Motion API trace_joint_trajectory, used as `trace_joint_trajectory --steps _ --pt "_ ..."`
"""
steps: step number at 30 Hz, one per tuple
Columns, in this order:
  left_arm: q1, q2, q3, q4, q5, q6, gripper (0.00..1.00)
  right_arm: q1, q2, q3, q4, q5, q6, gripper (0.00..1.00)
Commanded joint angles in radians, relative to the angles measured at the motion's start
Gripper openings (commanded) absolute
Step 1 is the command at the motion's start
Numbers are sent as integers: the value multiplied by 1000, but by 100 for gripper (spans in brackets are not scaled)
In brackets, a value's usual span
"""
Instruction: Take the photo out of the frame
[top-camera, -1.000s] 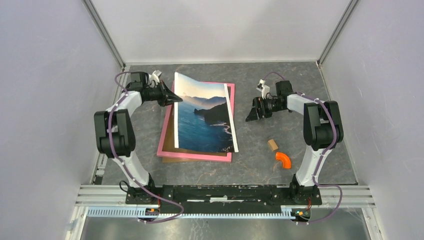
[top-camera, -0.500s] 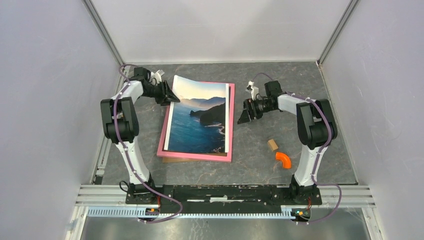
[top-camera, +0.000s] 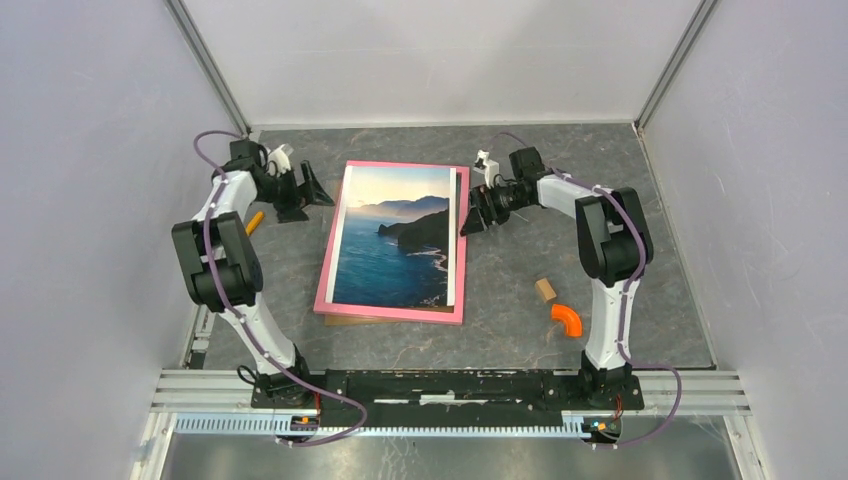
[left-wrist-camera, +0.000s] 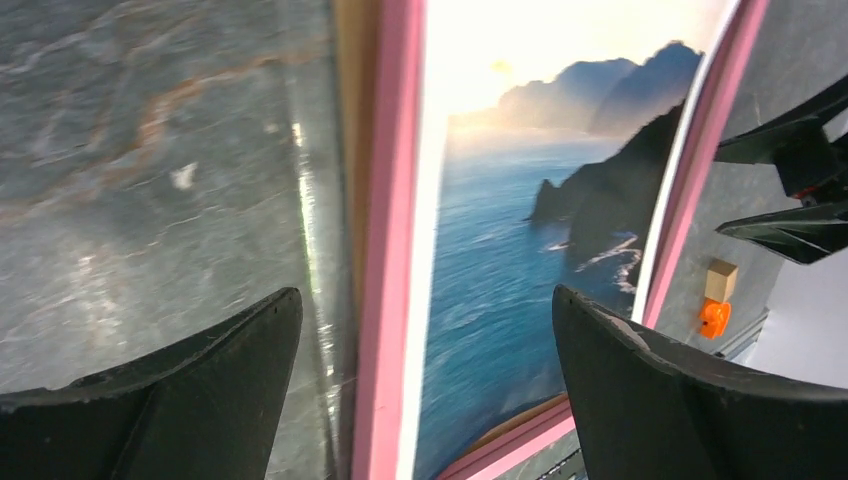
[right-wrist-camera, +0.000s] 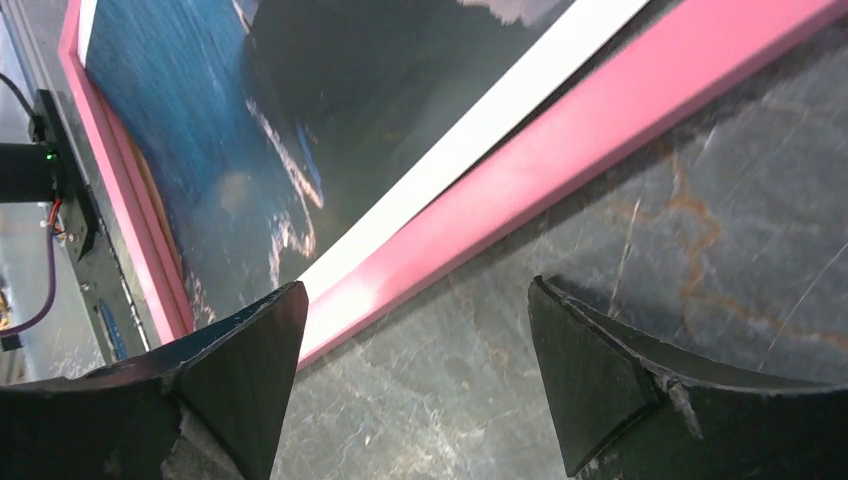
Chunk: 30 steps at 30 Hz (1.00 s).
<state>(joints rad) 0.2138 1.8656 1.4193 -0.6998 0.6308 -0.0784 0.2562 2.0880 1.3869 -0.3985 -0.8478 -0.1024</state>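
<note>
The photo (top-camera: 395, 240) is lying flat and face up on the frame (top-camera: 390, 312) in the middle of the table (top-camera: 400, 345), with its thin white border sitting inside the pink rim. It is showing glossy blue sea, dark cliffs and a pale orange sky, and light is glaring off its surface in the left wrist view.

Nearest, a silver metal rail (top-camera: 200, 385) is running along the table's near edge under both arm bases. Beyond it, on the right, a curved orange elbow (top-camera: 568, 320) is lying just beside a small pale wooden block (top-camera: 545, 290), both well apart from the frame.

The frame's rim is looking smooth and evenly pink, and a brown board (top-camera: 345, 320) is poking out under its near left corner. The table is looking like dark grey stone with paler and rusty veins.

Farther back, the left gripper (left-wrist-camera: 425, 300) is hovering off the frame's left edge. Its black wedge-shaped fingers (left-wrist-camera: 200, 390) are spread wide and gripping nothing. A small orange stick (top-camera: 256, 221) is lying beside that arm. The right gripper (right-wrist-camera: 415, 288) is sitting just beside the right rim near the far corner, with its jaws likewise spread and holding nothing.
</note>
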Motion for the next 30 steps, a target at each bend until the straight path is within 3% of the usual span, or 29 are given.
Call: trace_joint_trajectory --steps 1,6,11,19,26,30 --pt "30 39 -14 47 -25 74 100 18 77 69 -33 114 -22 88" --pt "20 98 -30 106 -56 31 100 30 108 110 -24 137 -8 88" --pt "-54 77 -93 165 -180 19 100 48 146 158 -23 140 5 89" --pt "-83 102 -129 243 -9 -54 100 93 200 260 -16 121 24 89" --pt "-81 82 -97 229 -11 -61 100 111 191 299 -49 127 18 89" --pt "-30 14 -48 182 -17 -50 100 51 120 293 -75 113 9 92"
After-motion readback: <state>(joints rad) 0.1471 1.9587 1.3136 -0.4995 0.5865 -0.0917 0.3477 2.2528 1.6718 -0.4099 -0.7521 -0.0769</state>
